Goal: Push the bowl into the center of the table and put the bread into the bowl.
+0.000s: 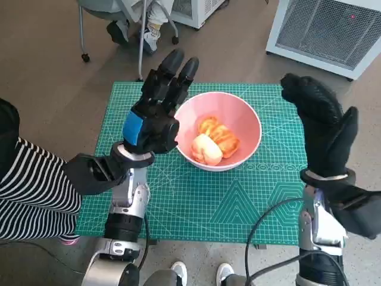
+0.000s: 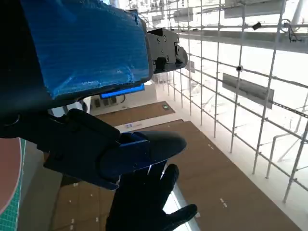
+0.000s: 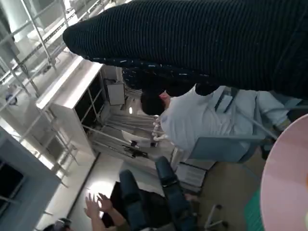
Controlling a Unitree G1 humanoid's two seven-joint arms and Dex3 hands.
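head view looks steeply down on a small table covered by a green cutting mat (image 1: 238, 202). near the middle of the mat stands a pink bowl (image 1: 250, 122), and the bread (image 1: 215, 142) lies inside it — golden-brown pieces with one paler piece at the near side, all resting on the bottom of the bowl.

the left hand (image 1: 156, 116), black with blue tape on its back, is raised just beside the bowl's left rim, its fingers (image 1: 178, 68) stretched out straight and close together, pointing away from the robot. it holds nothing, and whether it touches the rim cannot be told. the right hand (image 1: 321, 125), in its black knitted glove, is lifted at the right edge of the mat, apart from the bowl, fingers extended and empty too.

beyond the table a chair (image 1: 113, 12) on casters stands on the brown floor, with a person's feet by it, and a white slatted unit (image 1: 333, 33) sits at the upper right. a striped sleeve (image 1: 33, 190) shows at the left edge, and shoe tips (image 1: 199, 273) at the bottom.

left wrist view is turned up toward windows and a ceiling grid; the blue-taped back fills it, a sliver of pink bowl (image 2: 8, 173) and mat shows at one edge, and the gloved right hand (image 2: 144, 207) appears with its fingers spread.

right wrist view shows the glove as a dark band, the bowl's pink rim (image 3: 284, 187) at one corner, and a seated person in a pale shirt (image 3: 197, 120) — the left hand's dark fingers (image 3: 168, 192) reach into the picture.
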